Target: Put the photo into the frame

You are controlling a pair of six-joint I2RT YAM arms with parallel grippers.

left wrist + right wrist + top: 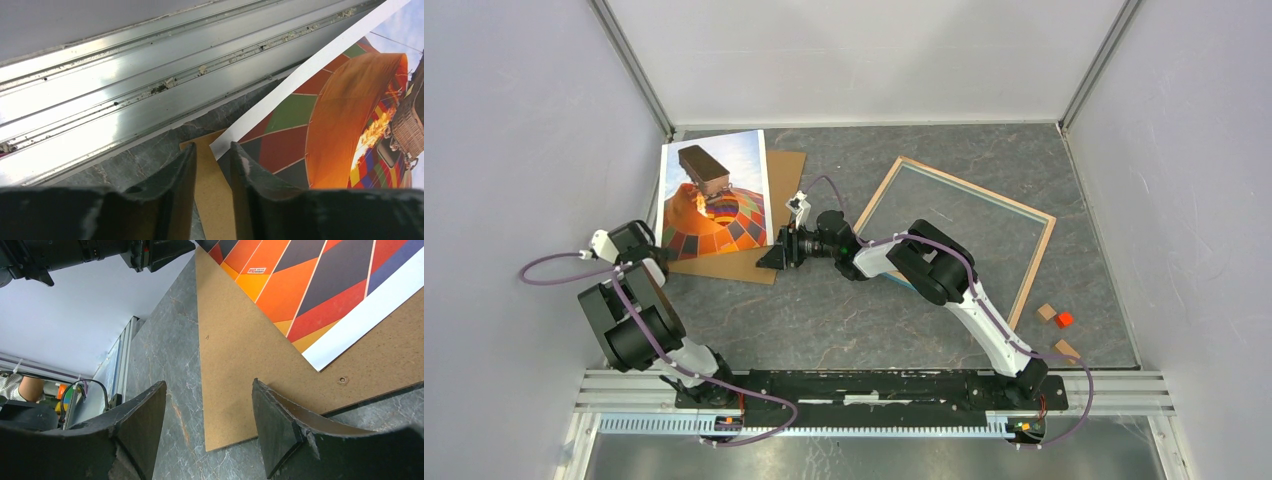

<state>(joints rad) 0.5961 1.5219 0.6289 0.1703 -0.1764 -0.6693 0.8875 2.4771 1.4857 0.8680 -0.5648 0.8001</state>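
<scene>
The photo (714, 195) shows an orange-red hot air balloon and lies at the back left, mostly on a brown backing board (769, 255). The frame (978, 187), with a light wood rim and clear pane, lies flat to the right. My left gripper (662, 258) sits low at the photo's near left corner. In the left wrist view its jaws (213, 147) stand narrowly apart, with the photo's white corner (280, 85) just past the tips and nothing pinched. My right gripper (774, 255) is open over the board's near corner (235, 365), holding nothing.
Three small blocks, two tan (1047, 312) (1066, 350) and one red (1064, 320), lie near the frame's right side. An aluminium rail (150, 75) along the left wall runs close to my left gripper. White walls enclose the grey table (824, 320).
</scene>
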